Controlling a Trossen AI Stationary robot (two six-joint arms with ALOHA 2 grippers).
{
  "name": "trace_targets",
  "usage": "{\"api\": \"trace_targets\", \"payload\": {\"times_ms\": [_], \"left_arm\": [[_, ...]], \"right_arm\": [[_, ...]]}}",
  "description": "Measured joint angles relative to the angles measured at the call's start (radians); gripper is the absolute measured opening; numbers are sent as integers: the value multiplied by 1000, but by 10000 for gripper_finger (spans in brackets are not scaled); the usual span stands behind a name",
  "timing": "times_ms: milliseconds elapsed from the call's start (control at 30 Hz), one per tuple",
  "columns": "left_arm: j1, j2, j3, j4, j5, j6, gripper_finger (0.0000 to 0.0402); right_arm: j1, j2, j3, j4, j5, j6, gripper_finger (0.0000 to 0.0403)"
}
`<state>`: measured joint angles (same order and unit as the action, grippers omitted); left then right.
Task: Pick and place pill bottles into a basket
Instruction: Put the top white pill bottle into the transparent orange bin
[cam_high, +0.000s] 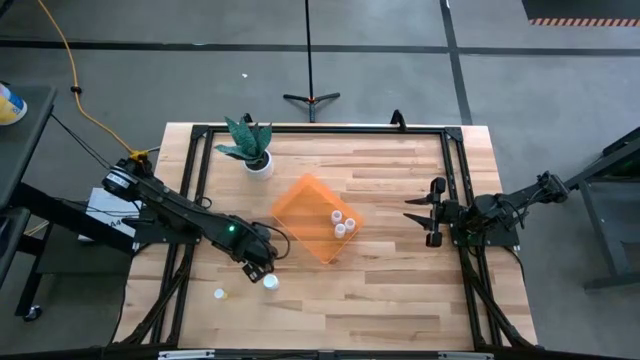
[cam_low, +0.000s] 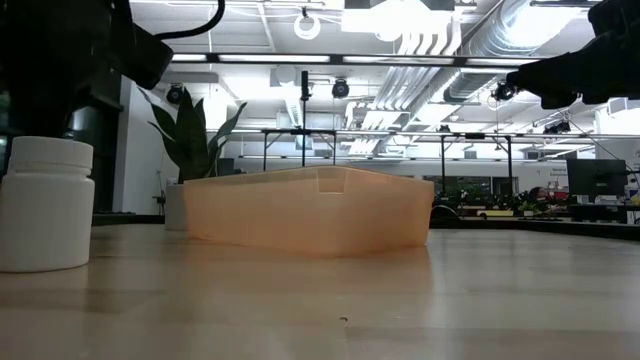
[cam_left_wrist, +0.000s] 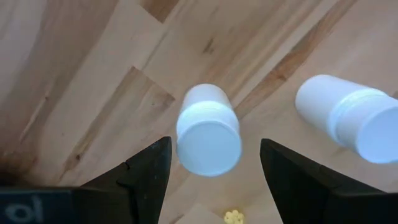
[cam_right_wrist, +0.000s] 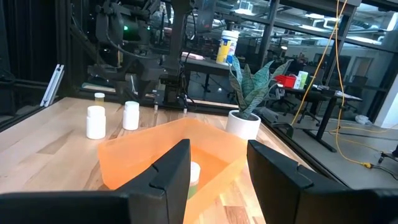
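While the left claw (cam_high: 262, 268) hung over the near-left part of the counter (cam_high: 400, 300), its two fingers stood spread with nothing between them but air and a target. Straight beneath it, in the left wrist view, sat an upright pill bottle (cam_left_wrist: 208, 138), cap up, framed almost dead centre between the finger (cam_left_wrist: 146, 171) on one side and its partner on the other. That was the relation that counted: the bottle's long axis ran vertical, pointing right up at the claw, so by my reading the move called for a plain drop and squeeze, no twisting of the wrist.

A second bottle (cam_left_wrist: 348, 118) stood just beside the first, close enough that I judged the outer finger could knock it on the way down. In the high view a bottle (cam_high: 270, 283) showed at about five o'clock from the claw, touching its outline, and another small one (cam_high: 219, 294) lay farther off near eight o'clock.

The basket (cam_high: 300, 205) sat at the counter's middle, roughly at two o'clock from the left claw, with three bottles (cam_high: 343, 223) already inside at its right-hand end. So the carry looked short.

Over on the far side, the right claw (cam_high: 424, 219) waited at three o'clock from the basket, fingers apart and empty, well clear of the loose bottles. The left arm was plainly the nearer one for this pick. A potted plant (cam_high: 250, 145) stood at eleven o'clock from the basket, out of the way.
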<state>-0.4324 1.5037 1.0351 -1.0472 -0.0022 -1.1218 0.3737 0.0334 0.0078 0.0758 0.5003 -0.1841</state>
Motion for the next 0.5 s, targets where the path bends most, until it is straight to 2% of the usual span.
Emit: {"api": "trace_targets", "payload": {"times_ms": [233,400,500], "left_arm": [[0,0,-11,5,-39,14,278],[0,0,-55,5,38,23,278],[0,0,-78,9,40,22,278]], "right_arm": [[0,0,0,0,1,0,149],[0,0,0,0,1,0,149],[0,0,0,0,1,0,149]]}}
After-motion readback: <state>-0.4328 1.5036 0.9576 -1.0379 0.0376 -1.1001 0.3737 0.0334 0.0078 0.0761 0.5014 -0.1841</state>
